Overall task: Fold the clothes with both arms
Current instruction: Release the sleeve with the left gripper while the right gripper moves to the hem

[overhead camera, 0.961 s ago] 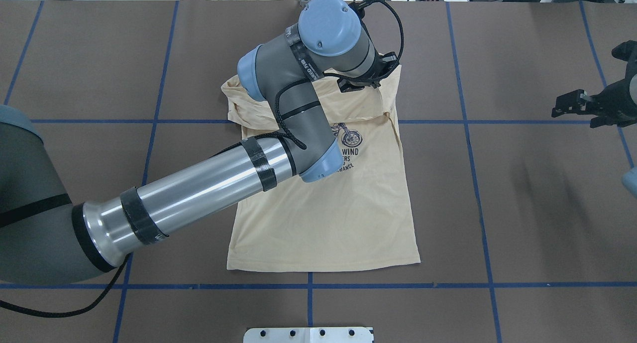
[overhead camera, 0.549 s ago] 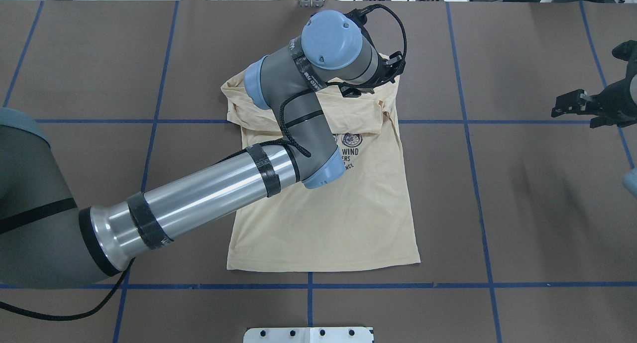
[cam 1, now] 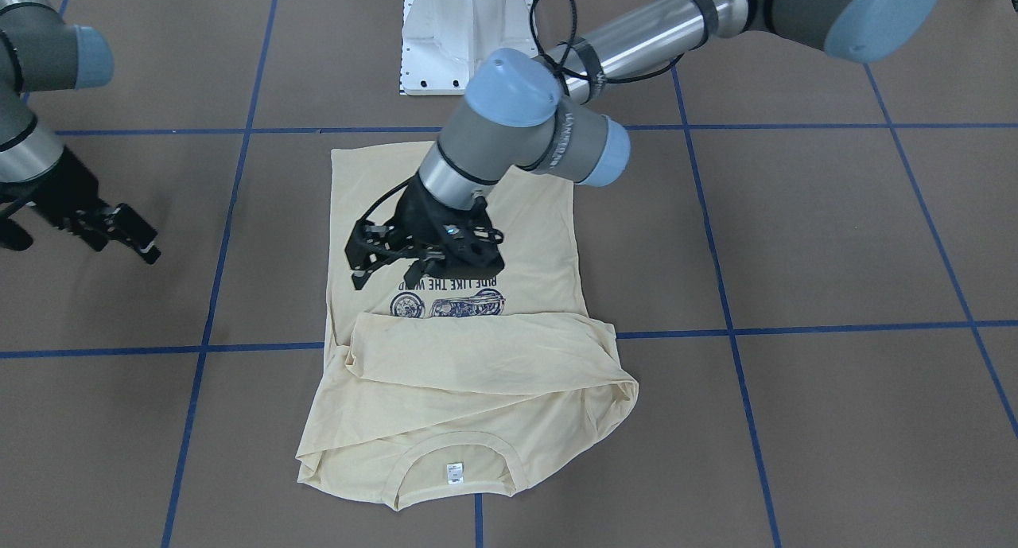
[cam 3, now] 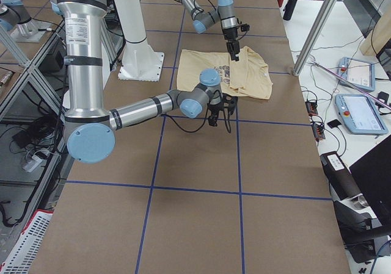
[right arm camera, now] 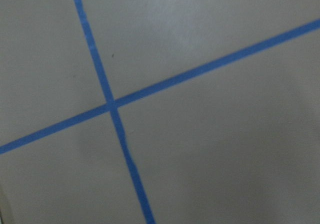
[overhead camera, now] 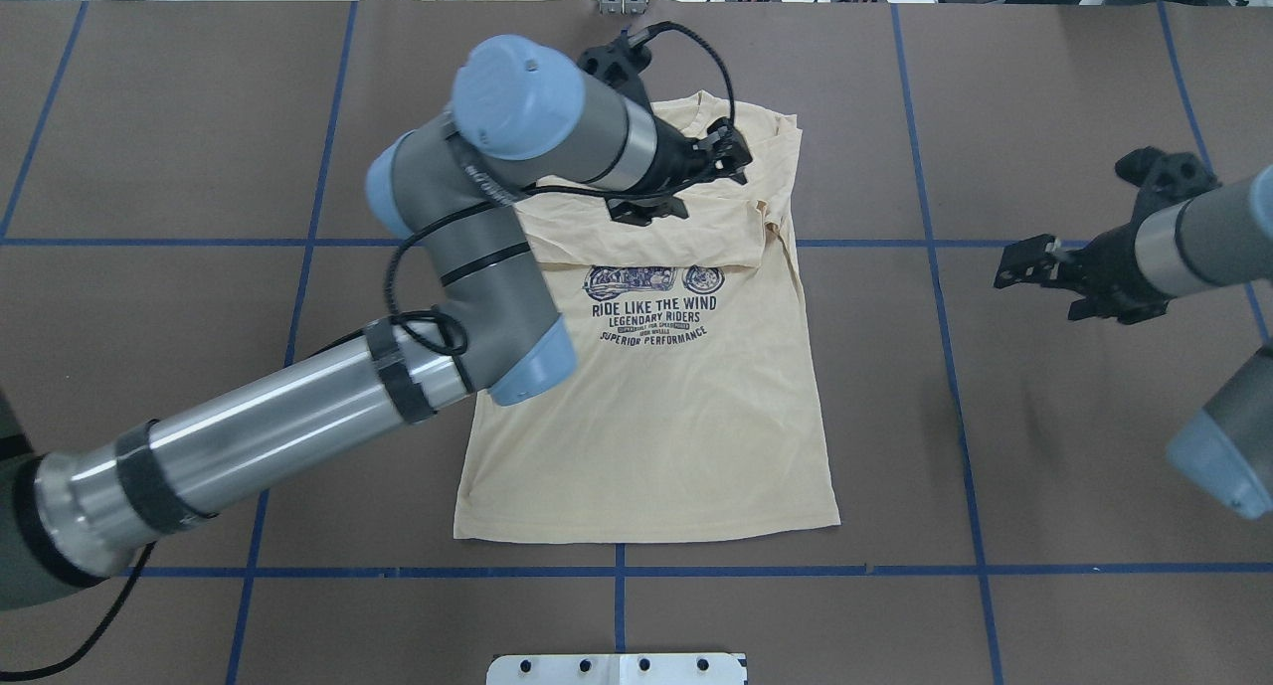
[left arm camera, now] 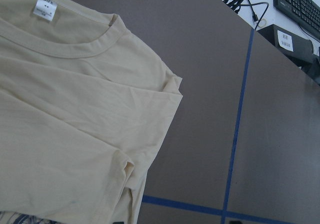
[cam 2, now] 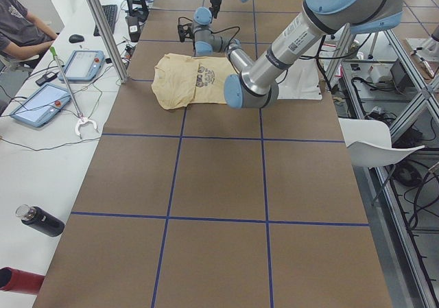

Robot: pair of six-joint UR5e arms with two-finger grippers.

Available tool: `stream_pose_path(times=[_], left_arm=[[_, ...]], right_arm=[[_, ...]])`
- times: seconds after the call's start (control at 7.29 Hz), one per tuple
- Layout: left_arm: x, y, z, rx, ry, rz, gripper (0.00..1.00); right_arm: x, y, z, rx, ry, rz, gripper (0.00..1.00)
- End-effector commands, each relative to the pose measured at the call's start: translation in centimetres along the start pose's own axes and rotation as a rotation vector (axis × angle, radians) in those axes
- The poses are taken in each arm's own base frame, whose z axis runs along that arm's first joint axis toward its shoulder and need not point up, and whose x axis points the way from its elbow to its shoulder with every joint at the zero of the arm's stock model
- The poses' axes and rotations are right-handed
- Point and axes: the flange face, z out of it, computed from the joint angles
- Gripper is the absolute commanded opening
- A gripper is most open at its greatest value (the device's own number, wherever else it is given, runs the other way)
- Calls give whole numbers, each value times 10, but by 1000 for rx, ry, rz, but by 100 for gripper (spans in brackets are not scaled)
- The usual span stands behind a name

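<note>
The pale yellow T-shirt (overhead camera: 656, 427) lies flat on the brown table with its navy print (overhead camera: 653, 312) up. Its sleeves are folded across the chest (cam 1: 477, 357), and the ribbed collar (cam 1: 453, 445) with the white tag (cam 1: 454, 472) lies at the far end from my base. My left gripper (cam 1: 359, 266) hovers open and empty well above the shirt beside the print; it also shows in the overhead view (overhead camera: 738, 163). The left wrist view shows the collar and tag (left arm camera: 44, 7). My right gripper (overhead camera: 1009, 267) is open and empty over bare table, well to the right of the shirt.
Blue tape lines (overhead camera: 935, 267) divide the brown table into squares. The white pedestal base (cam 1: 465, 31) stands at the robot's edge. A side bench with tablets (cam 2: 41, 105) and a seated person (cam 2: 20, 27) lies beyond the far edge.
My left arm has swung back to the left, uncovering the print, and its gripper is still over the shirt's upper right. My right gripper has moved in toward the shirt.
</note>
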Motion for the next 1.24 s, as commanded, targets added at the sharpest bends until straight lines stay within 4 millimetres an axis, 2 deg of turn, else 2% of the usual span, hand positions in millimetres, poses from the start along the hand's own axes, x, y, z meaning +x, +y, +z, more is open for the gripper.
stream_pose_path(times=[0.0,0.14,0.27,0.41,0.55,0.82,1.1], left_arm=[[-92,-5,-69,16,-3,127,75],[-120,-19,-92,38,-19,182,75],[-139,-27,-98,23,-43,196,75],[-146,-29,-97,24,-53,192,76],[-147,-29,-97,24,-55,191,76],[-149,-29,-97,24,-56,188,77],[-149,-28,-97,22,-56,185,79]], right_arm=[[-38,127,5,-6,-36,165,99],[-54,199,21,52,-73,226,96],[-58,255,32,73,-101,259,94],[-59,290,37,63,-104,272,94],[-61,309,41,76,-99,258,92],[-73,318,55,95,-66,286,88],[-81,322,55,89,-77,287,86]])
